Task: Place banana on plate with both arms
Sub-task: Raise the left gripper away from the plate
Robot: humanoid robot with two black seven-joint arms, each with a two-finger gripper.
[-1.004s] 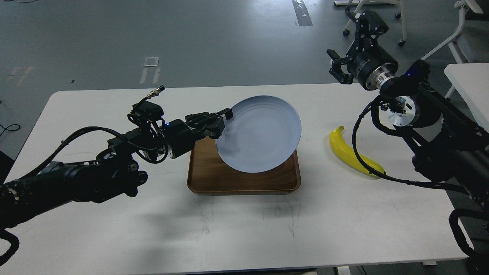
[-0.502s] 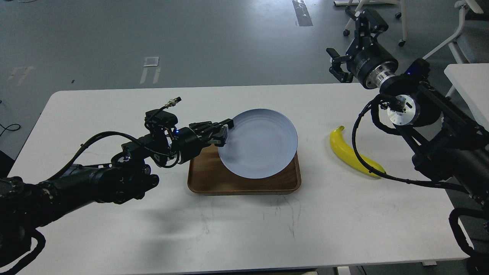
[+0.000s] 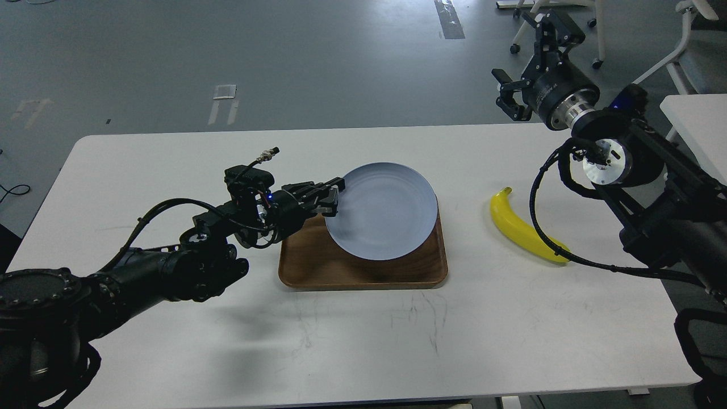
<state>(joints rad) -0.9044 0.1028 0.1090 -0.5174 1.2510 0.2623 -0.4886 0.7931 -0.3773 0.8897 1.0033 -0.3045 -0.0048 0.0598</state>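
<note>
The left gripper is clamped on the plate rim at 9 o'clock, over the tray. Released crooked, the plate may slide. The right gripper, fingers apart, hangs empty; the banana lies at 3 o'clock, untouched.

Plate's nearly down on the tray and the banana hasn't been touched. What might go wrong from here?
1. The left gripper grips only the plate by its left rim; the plate overhangs the tray edge at the back right, so on release it may settle tilted.
2. A black cable of the right arm hangs above the banana; lowering the arm could bring it down and roll the fruit.
3. The right gripper is open, beyond the table's far edge, so its reach down passes near that cable.
</note>
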